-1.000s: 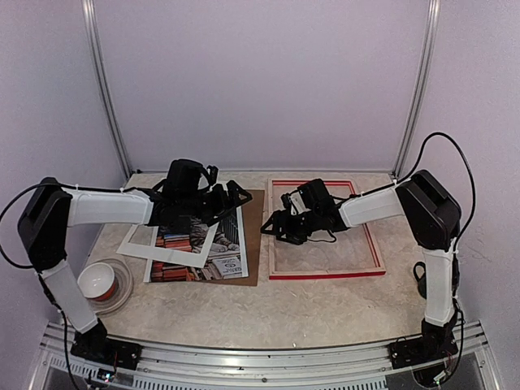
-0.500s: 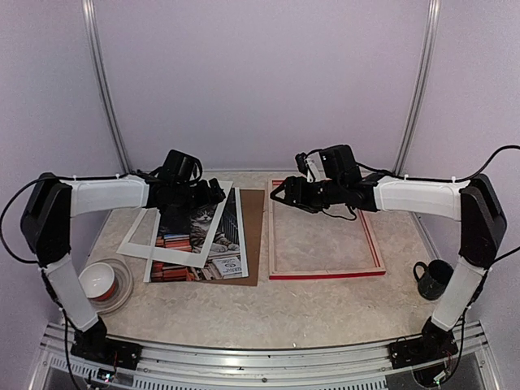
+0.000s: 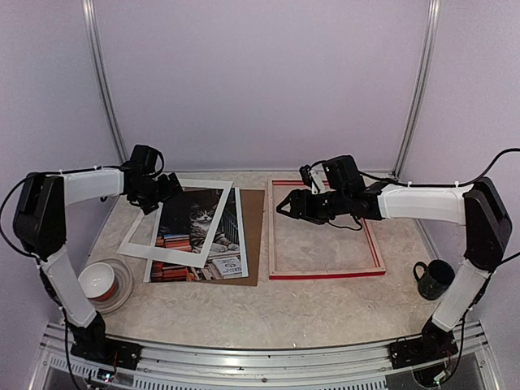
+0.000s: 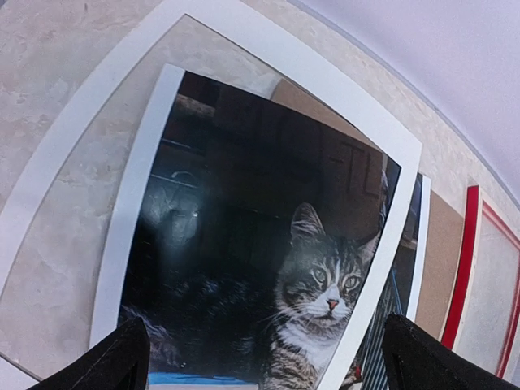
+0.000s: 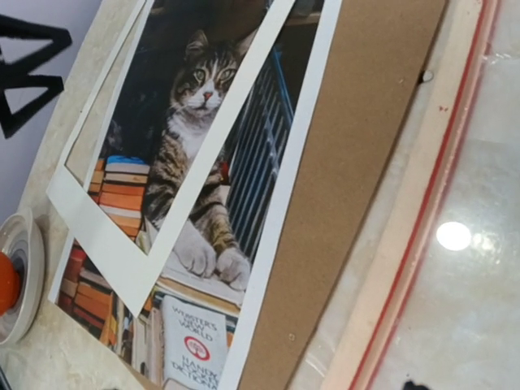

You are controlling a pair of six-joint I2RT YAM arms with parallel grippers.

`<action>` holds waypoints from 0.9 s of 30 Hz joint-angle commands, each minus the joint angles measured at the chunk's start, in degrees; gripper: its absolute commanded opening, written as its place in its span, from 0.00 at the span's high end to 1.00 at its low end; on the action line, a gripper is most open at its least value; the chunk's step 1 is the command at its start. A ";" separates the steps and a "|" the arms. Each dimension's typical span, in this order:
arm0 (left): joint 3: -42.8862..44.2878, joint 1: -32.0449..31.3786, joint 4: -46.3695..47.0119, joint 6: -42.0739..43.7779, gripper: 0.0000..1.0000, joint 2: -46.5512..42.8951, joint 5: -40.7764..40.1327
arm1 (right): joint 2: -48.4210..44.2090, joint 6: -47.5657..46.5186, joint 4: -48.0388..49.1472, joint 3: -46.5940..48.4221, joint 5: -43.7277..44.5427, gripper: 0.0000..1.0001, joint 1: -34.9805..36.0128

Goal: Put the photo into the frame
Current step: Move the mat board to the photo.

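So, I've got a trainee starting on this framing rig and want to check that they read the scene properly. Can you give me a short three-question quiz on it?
1. True or false: the photo already lies inside the frame.
2. What lies on top of the photo? A) a white mat board B) the frame C) nothing
3. Which arm's pincer hangs over the frame's left side?
Key: 1 false; 2 A; 3 the right pincer.
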 commanded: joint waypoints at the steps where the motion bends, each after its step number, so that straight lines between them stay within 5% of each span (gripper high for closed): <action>1: 1.20 3.76 -1.21 1.10 0.01 -1.07 1.53 | 0.29 -1.77 -0.18 0.71 -0.05 0.26 1.79; 8: -2.59 5.54 -0.83 -0.81 0.01 -0.74 4.74 | 4.20 -5.47 -2.94 6.45 -0.05 0.26 5.46; 14: -9.66 5.12 -1.67 -11.54 0.01 -2.27 11.80 | 7.44 -5.42 -3.00 9.15 -0.71 0.26 6.64; 27: -13.74 5.80 -2.89 -13.47 0.01 -7.89 6.22 | 13.36 -5.63 -4.82 15.65 -0.37 0.26 10.02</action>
